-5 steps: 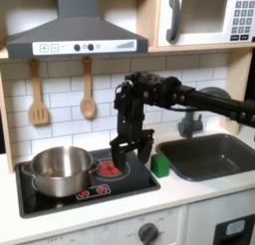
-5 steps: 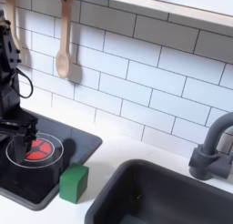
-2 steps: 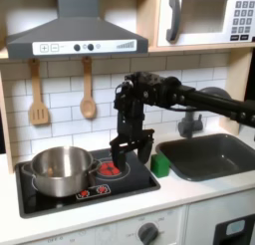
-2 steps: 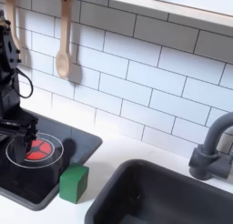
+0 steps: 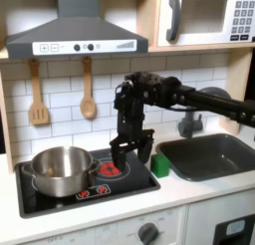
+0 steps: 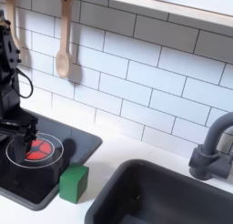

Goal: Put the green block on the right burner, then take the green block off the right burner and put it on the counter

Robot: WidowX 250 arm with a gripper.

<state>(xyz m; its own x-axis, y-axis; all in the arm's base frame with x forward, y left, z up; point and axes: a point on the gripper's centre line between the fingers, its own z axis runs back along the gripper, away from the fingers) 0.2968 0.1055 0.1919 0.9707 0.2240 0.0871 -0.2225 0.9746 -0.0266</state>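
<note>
— Where is the green block (image 6: 74, 183) now?

— On the off-white worktop (image 6: 118, 164), just off the corner of the black stove panel (image 5: 70, 192) and beside the sink (image 5: 214, 154). In the first exterior view it shows as a green patch (image 5: 160, 165) just to the right of my gripper (image 5: 131, 152).

— Has anything changed over the last second?

— Nothing I can make out. The block sits in the same spot and my arm has held its pose in both exterior views.

— And your gripper?

— Its fingers are spread apart and hold nothing. It hangs low over the right burner (image 5: 110, 169), whose red rings lie bare beneath it in the second exterior view (image 6: 35, 151). The steel pot (image 5: 60, 170) stands on the other burner, apart from me.

— So what does that mean for the task?

— I judge the block's final placement is done, or I am paused right after letting go. With the block on the worktop and the burner bare, I see nothing left but to pull away.
</note>
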